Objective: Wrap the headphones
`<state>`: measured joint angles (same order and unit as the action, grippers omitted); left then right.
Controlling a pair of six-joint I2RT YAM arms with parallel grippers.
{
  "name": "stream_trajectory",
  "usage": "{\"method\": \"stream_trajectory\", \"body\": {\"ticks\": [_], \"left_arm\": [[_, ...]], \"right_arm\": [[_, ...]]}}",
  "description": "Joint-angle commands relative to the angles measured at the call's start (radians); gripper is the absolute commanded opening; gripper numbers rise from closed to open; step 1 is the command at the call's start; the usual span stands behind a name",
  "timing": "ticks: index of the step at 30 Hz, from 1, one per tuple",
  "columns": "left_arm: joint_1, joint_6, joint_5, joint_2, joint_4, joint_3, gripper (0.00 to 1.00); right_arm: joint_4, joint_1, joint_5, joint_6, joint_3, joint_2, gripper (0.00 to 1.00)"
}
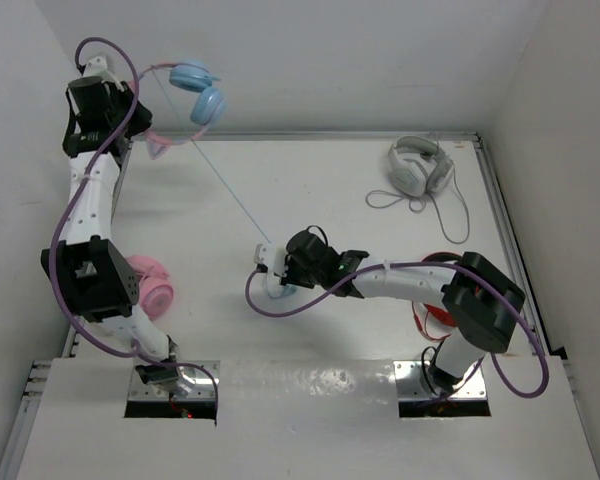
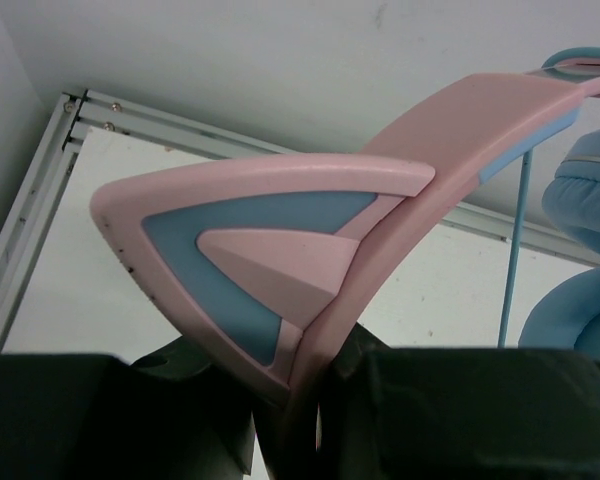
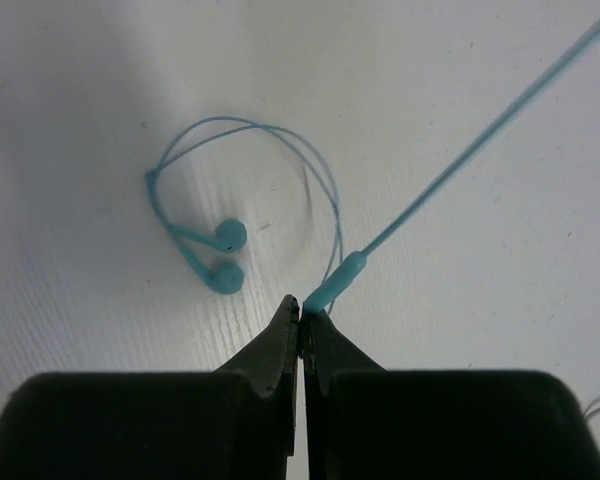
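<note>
The headphones hang in the air at the far left, with light-blue ear cups [image 1: 202, 95] and a pink headband [image 1: 161, 146]. My left gripper [image 1: 135, 132] is shut on the headband just below a cat ear [image 2: 250, 260]. Both ear cups show at the right of the left wrist view. The thin pale cable [image 1: 230, 195] runs taut down to my right gripper [image 1: 273, 260]. My right gripper [image 3: 302, 305] is shut on the cable's plug end [image 3: 335, 283], just above the table.
A pair of blue earbuds [image 3: 220, 255] with a looped cord lies on the table under my right gripper. An all-pink pair of headphones [image 1: 152, 282] lies by the left arm. A white pair [image 1: 420, 165] lies at the back right. Something red [image 1: 435, 315] lies under the right arm.
</note>
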<state>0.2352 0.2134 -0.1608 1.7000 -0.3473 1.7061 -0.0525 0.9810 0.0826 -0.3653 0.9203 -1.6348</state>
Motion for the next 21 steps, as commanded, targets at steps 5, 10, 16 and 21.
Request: {"method": "stream_trajectory", "body": {"ticks": [5,10,16,21], "left_arm": [[0.023,0.011,0.035,0.036,0.120,0.078,0.00],[0.023,-0.016,0.052,0.069,0.123,0.055,0.00],[0.021,-0.051,0.073,0.087,0.131,0.046,0.00],[-0.031,-0.140,0.132,0.096,0.171,-0.008,0.00]], "right_arm": [[-0.055,0.033,-0.032,0.028,0.012,0.078,0.00],[-0.041,0.050,-0.049,0.022,0.015,0.112,0.00],[-0.069,0.054,-0.038,0.028,0.034,0.109,0.00],[-0.076,0.116,-0.080,0.008,0.093,0.131,0.00]]}}
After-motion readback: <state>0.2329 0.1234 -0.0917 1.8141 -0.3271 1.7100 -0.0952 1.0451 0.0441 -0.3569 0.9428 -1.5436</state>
